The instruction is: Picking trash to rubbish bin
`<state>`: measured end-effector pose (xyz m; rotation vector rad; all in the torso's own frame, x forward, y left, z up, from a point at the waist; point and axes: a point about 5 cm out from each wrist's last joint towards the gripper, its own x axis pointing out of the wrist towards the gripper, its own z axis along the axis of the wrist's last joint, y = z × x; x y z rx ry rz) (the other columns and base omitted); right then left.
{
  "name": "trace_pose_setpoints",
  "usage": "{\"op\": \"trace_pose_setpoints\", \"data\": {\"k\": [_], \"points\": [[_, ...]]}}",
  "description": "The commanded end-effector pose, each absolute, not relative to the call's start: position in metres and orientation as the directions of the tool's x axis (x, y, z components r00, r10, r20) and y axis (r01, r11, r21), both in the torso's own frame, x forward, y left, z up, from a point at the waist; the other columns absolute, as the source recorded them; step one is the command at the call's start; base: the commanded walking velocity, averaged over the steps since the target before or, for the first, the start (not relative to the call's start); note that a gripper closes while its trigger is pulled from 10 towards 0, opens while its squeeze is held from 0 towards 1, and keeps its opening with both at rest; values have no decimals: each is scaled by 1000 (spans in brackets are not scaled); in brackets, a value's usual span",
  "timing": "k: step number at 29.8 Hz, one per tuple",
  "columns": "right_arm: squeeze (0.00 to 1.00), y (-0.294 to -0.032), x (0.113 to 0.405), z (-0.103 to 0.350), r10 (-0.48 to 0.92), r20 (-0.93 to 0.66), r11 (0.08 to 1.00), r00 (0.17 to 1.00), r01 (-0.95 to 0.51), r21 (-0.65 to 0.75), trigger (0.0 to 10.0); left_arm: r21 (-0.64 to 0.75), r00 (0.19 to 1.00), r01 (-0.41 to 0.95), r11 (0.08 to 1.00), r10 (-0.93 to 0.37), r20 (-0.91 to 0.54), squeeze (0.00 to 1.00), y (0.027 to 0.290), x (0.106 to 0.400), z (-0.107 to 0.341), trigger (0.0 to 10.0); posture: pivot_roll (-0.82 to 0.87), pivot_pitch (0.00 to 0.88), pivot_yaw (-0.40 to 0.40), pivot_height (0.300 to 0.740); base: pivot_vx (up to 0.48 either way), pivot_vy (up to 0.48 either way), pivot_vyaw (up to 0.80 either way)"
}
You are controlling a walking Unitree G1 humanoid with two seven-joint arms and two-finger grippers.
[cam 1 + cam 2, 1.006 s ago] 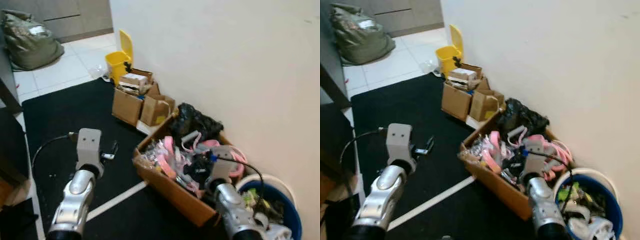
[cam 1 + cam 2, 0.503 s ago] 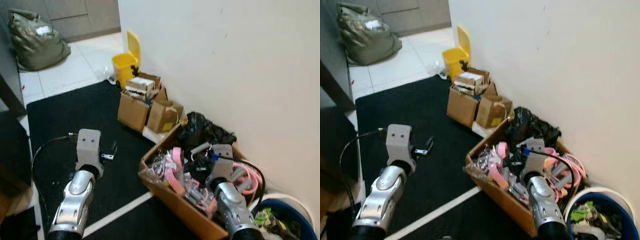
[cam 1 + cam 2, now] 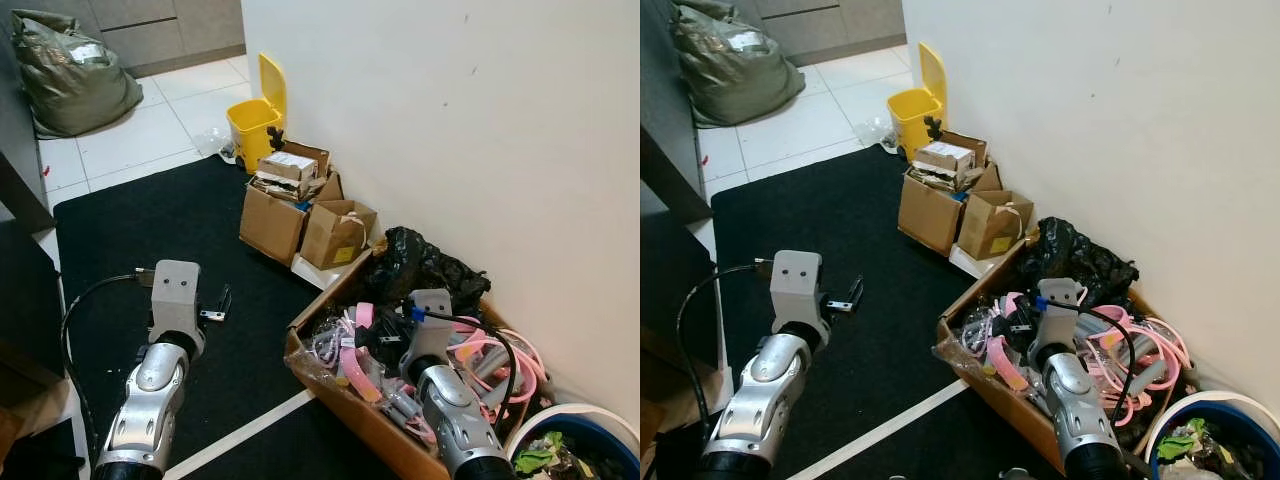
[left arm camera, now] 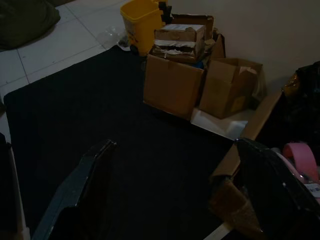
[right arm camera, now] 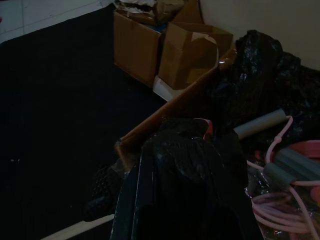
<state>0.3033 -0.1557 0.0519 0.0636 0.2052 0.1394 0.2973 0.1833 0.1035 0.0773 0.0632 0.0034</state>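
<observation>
A yellow rubbish bin (image 3: 250, 122) with its lid up stands on the tiles by the wall, far ahead. My right gripper (image 3: 386, 336) hovers over a low cardboard box (image 3: 335, 392) of pink and grey clutter. It is shut on a crumpled black plastic piece (image 5: 176, 156) that covers the fingertips. My left gripper (image 3: 218, 302) is held out over the black mat (image 3: 130, 235), with its fingers (image 4: 87, 180) wide apart and nothing between them.
Two brown cartons (image 3: 272, 215) (image 3: 336, 234) sit against the wall between the clutter box and the bin. A black bag (image 3: 425, 268) lies in the box's far end. A blue bucket (image 3: 590, 440) of scraps is at lower right, and a green sack (image 3: 72, 70) at far left.
The whole view has shifted, so the camera moved: the bucket slid toward the lower right corner and the cartons look nearer. Both arms keep their pose, and the right gripper still holds the black piece.
</observation>
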Motion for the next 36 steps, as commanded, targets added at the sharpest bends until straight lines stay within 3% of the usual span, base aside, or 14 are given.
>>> {"op": "trace_pose_setpoints", "data": {"k": [1,36], "points": [[0,-153,299,47,166,-214,985,963,-154,71,10000,97,996,-1,995,9,-84,0,186,294,99,10000,57,138,33,740,0,0,0],[0,-158,299,55,144,-160,982,977,-120,148,10000,55,988,-5,998,14,-156,0,181,295,94,10000,51,141,48,740,0,0,749]]}}
